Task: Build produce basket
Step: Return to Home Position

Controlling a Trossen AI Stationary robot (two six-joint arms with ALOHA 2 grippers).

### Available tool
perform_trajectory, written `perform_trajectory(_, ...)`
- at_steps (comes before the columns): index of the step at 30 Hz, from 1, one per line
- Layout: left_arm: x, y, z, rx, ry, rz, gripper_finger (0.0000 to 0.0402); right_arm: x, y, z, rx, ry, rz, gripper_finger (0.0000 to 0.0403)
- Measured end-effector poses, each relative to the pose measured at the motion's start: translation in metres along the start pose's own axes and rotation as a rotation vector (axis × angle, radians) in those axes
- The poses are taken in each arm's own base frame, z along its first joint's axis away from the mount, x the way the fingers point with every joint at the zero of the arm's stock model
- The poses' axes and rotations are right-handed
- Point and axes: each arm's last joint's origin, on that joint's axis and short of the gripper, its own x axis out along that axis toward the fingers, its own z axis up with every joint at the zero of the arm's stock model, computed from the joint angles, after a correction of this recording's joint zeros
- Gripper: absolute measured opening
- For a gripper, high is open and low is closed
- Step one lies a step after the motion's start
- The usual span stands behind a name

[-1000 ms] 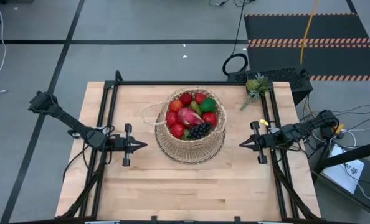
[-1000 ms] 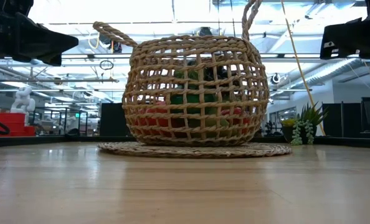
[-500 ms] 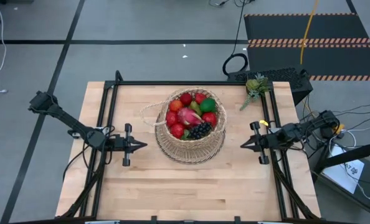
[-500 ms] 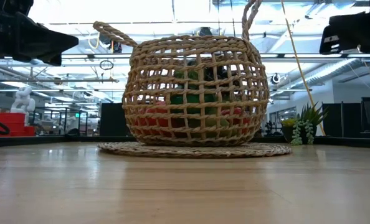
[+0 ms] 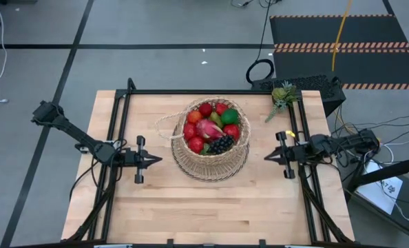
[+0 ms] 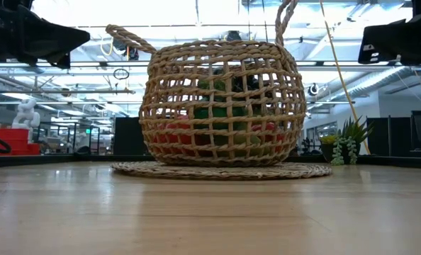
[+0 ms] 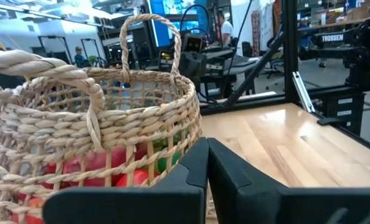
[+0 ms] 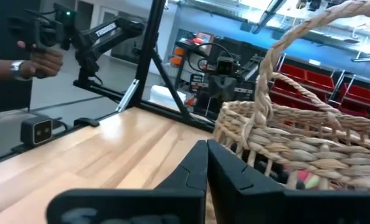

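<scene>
While right arm shifts in slightly, right gripper (image 5: 267, 156) sits clear of basket (image 5: 211, 165), fingers pressed together, empty; left gripper (image 5: 159, 160) opp. side of basket, same. Produce (image 5: 210, 129) all inside basket; job looks done, arms homing.

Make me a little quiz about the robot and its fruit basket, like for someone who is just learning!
1. True or false: the grapes lie inside the basket.
2. What does the left gripper hold? A) a lime B) nothing C) the arched handle
3. Fill in: the right gripper has its fingers ____ (open or shut).
Key: 1 true; 2 B; 3 shut.
</scene>
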Motion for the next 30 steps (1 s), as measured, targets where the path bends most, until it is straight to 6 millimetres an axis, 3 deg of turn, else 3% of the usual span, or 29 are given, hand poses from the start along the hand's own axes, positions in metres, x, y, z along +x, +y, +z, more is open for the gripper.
perform_trajectory(30,-0.001,0.001,-0.006,0.065,0.073,0.063,0.0008,-0.001,-0.012,-0.006,0.016,0.064,-0.148,0.0000)
